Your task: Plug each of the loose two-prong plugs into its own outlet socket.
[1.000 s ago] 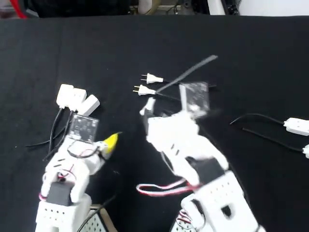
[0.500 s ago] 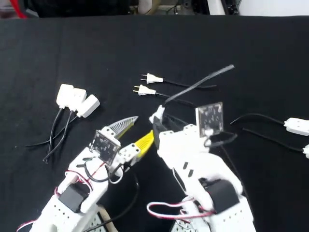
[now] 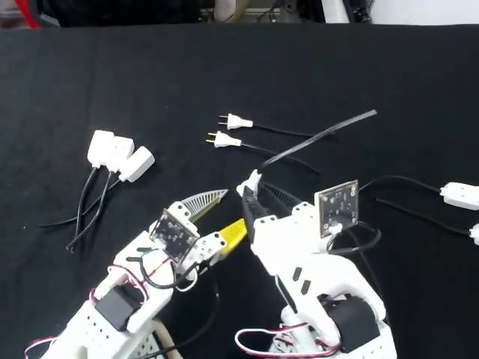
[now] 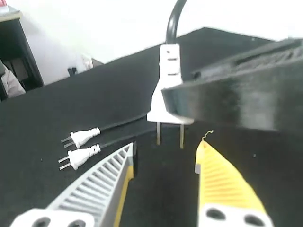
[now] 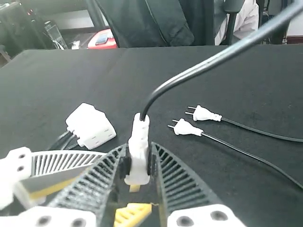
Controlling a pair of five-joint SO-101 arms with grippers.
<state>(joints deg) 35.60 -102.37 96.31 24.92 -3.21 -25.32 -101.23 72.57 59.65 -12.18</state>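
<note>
Overhead, the right claw (image 3: 251, 193) clamps a white plug (image 3: 251, 179); two loose plugs (image 3: 238, 121) lie just beyond it on the black table (image 3: 359, 75), well apart from the sockets (image 3: 118, 155). From the left wrist, the left claw (image 4: 165, 147) is spread wide, with the clamped plug just past its tips, prongs down. From the right wrist, that plug stands upright between the right claw's fingers (image 5: 170, 177).

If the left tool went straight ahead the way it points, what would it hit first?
Most likely the two-prong plug gripped by the right tool; its prongs hang straight ahead of the left tool's open gap, though depth is unclear.
</note>
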